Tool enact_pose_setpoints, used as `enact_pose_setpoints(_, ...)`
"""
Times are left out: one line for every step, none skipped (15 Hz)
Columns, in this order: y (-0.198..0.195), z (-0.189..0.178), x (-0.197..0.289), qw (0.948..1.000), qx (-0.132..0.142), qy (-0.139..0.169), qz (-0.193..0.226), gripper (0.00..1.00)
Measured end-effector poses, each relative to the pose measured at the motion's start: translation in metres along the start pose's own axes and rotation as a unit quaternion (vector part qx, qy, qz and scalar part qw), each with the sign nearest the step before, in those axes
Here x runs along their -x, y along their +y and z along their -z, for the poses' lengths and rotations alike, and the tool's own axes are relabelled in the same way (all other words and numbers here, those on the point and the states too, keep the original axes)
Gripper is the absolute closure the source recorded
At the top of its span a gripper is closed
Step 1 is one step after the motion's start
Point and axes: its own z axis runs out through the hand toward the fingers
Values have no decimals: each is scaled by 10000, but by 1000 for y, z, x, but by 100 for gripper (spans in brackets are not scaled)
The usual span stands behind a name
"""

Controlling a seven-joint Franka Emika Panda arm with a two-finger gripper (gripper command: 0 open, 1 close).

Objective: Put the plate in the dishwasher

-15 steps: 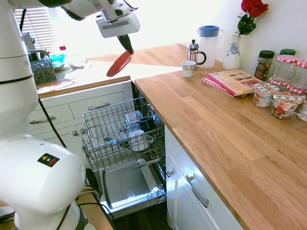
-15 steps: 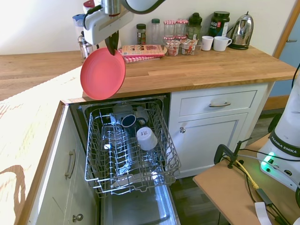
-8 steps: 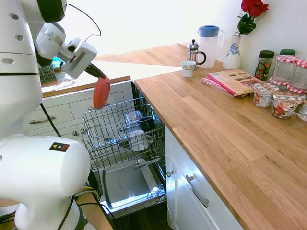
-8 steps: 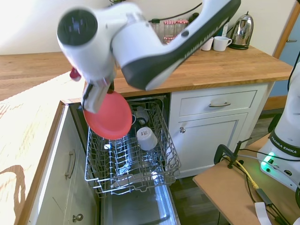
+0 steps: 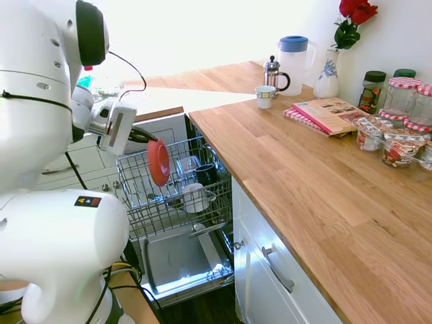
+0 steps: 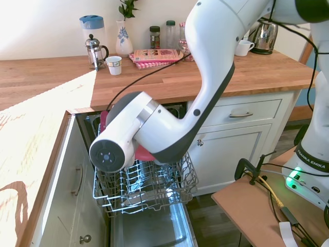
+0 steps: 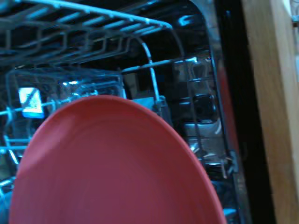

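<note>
My gripper (image 5: 143,136) is clamped on the rim of the plate (image 5: 158,162), which hangs on edge over the far-left part of the rack (image 5: 202,202) of the dishwasher (image 5: 179,263), not yet seated. From here I would bring the plate straight down, keeping it upright and lined up with the gaps between the tines, so its lower edge drops into a slot rather than landing on top of the wires. I would let go only once the rack carries its weight. The white cup (image 5: 194,198) and dark mug (image 5: 206,174) sit further right in the rack, so I would hold to the left and avoid swinging toward them. The arm reaches in low from the left, wrist turned so the fingers point sideways across the rack. In the second exterior view the arm hides nearly all of the plate. The wrist view shows its red face filling the foreground with the wires beyond.
</note>
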Motion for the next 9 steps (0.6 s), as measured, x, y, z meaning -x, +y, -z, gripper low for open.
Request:
enact_pose_setpoints(-8, 5, 0, 10000, -49, -44, 25, 100)
enact_pose_setpoints(-14, 8, -2, 9999, -79, -133, 59, 100)
enact_pose_setpoints(-20, 9, -5, 9996, -102, -248, 103, 100)
enact_pose_setpoints(-26, 6, -7, 9992, -98, -364, 150, 100)
enact_pose_setpoints(-31, -1, -8, 9987, -69, -460, 186, 100)
enact_pose_setpoints(-37, -11, -7, 9983, -21, -544, 215, 100)
enact_pose_setpoints(-41, -24, -5, 9977, 38, -648, 205, 0)
enact_pose_setpoints(-44, -35, -6, 9968, 59, -782, 155, 0)
enact_pose_setpoints(-44, -43, -11, 9956, 83, -923, 112, 0)
